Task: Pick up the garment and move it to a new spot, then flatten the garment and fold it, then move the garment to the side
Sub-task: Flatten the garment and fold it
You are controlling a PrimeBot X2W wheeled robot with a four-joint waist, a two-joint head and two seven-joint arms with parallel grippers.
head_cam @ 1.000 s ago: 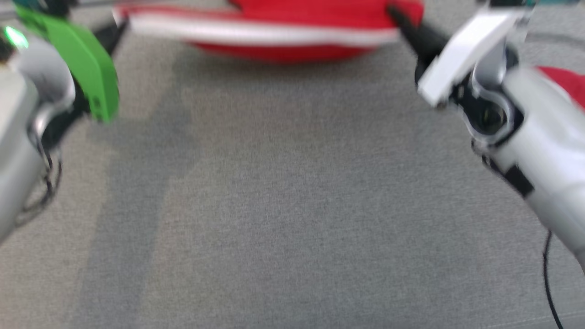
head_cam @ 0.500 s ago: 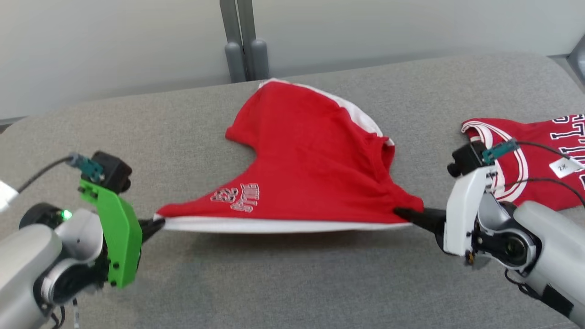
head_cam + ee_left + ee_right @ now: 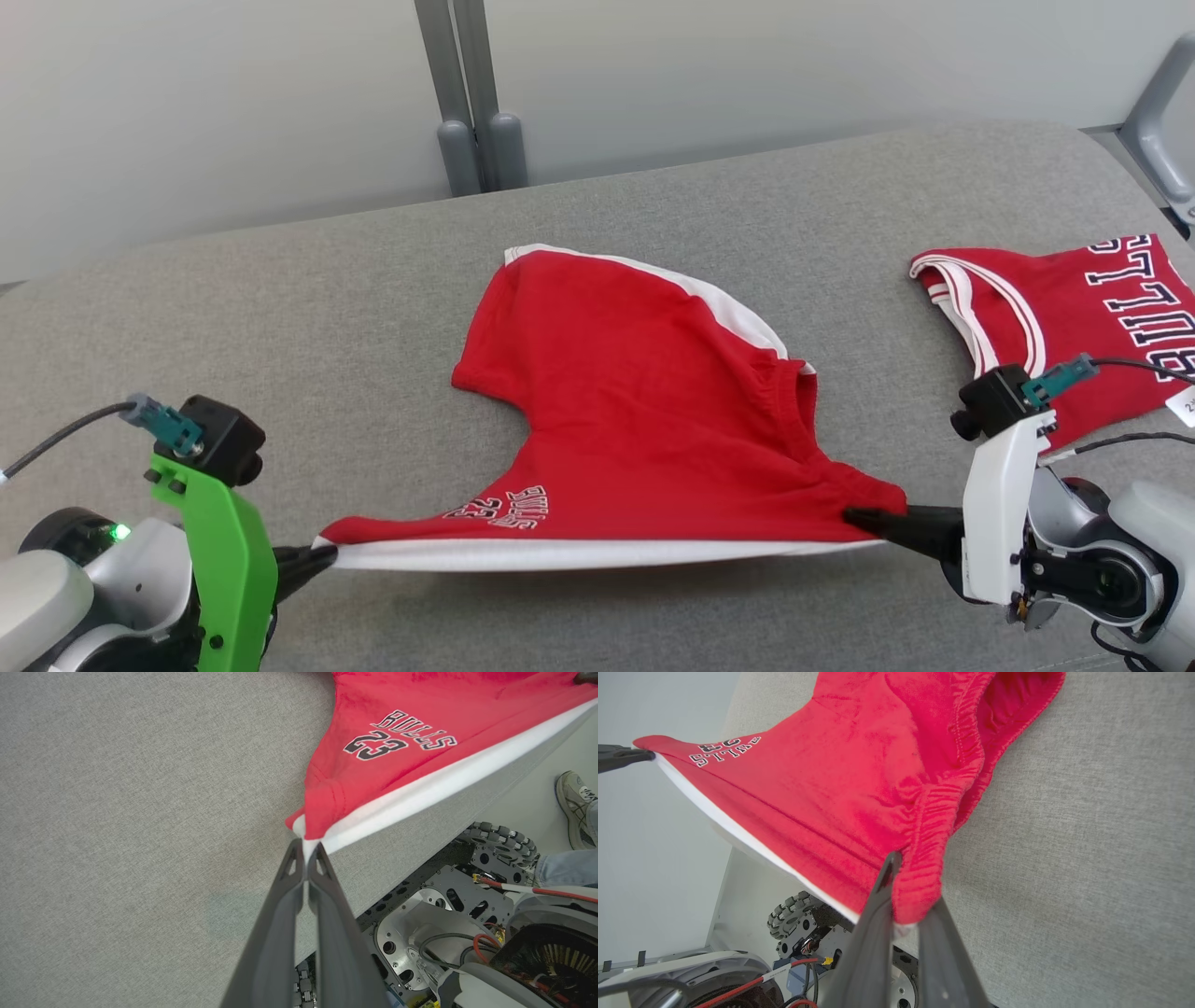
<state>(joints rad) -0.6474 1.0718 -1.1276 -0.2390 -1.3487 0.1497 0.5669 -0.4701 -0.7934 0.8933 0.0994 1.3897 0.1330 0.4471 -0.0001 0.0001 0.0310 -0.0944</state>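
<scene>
Shorts (image 3: 644, 411) stretched taut between left gripper (image 3: 322, 557) and right gripper (image 3: 851, 515), each clamped shut on a near corner; far part rests on pad (image 3: 280, 299). Lower both ends together under even tension

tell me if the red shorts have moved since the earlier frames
Yes, the red shorts came toward the robot: their far corner lay by the back edge of the grey surface under the grey posts; now bare surface separates them.
</scene>
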